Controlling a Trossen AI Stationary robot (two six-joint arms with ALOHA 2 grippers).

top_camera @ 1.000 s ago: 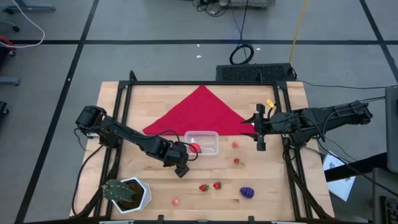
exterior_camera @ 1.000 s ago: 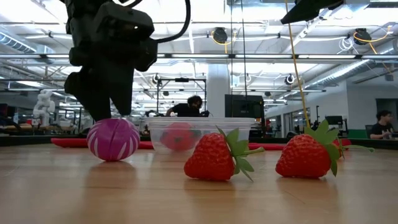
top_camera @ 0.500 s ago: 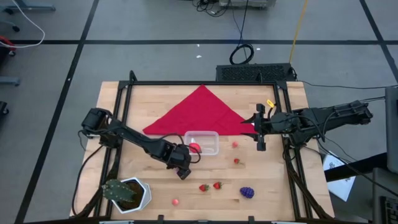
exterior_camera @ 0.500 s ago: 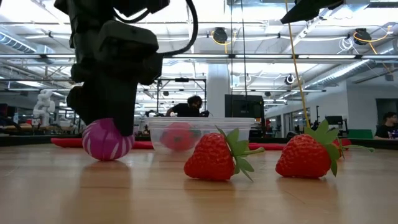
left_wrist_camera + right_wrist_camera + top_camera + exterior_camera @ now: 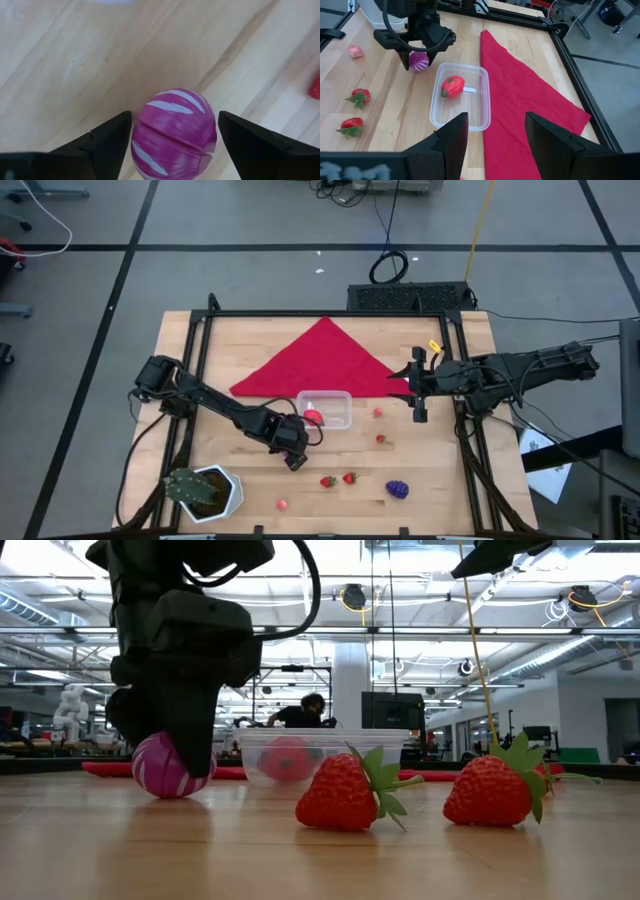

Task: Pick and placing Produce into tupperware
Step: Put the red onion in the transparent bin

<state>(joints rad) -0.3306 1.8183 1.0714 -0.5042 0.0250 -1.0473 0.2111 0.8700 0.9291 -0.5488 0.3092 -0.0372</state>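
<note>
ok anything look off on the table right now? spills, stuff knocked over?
Nothing stands out. The tupperware sits upright beside the red cloth with one red fruit inside. The left gripper is open around a purple striped ball on the wood. Strawberries and grapes lie loose, unspilled.

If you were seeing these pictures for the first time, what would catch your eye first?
The big red cloth spread at the table's far middle. Just in front of it, the clear tub holds one red fruit, and beside it the left gripper straddles a purple striped ball, fingers open.
</note>
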